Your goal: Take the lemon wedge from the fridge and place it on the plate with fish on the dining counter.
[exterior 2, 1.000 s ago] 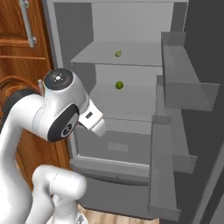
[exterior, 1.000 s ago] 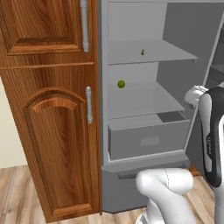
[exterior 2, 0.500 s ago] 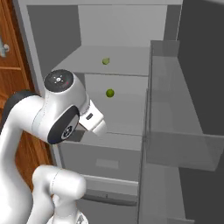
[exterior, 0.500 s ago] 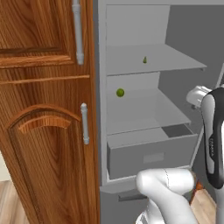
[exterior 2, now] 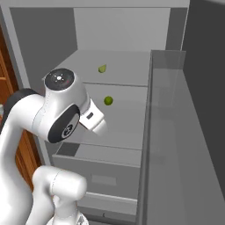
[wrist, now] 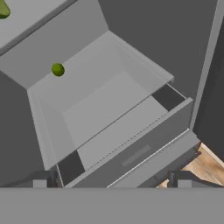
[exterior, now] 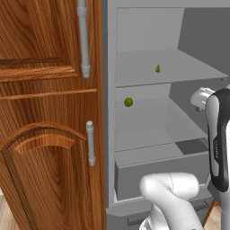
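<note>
STEP: reach for lemon wedge (exterior: 157, 68), on the shelf above the green ball (exterior: 128, 102) in the open fridge (exterior: 188, 31) | CLAW (wrist: 111, 183): released, empty, aimed low at the drawer (wrist: 131, 148) | ADVICE: raise, centre fingers over wedge, clench gently | ROOM: wooden cupboard (exterior: 45, 112) beside fridge

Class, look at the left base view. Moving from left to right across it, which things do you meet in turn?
Brown wooden cupboard → its grey handles → round green ball → lemon wedge → robot arm.
</note>
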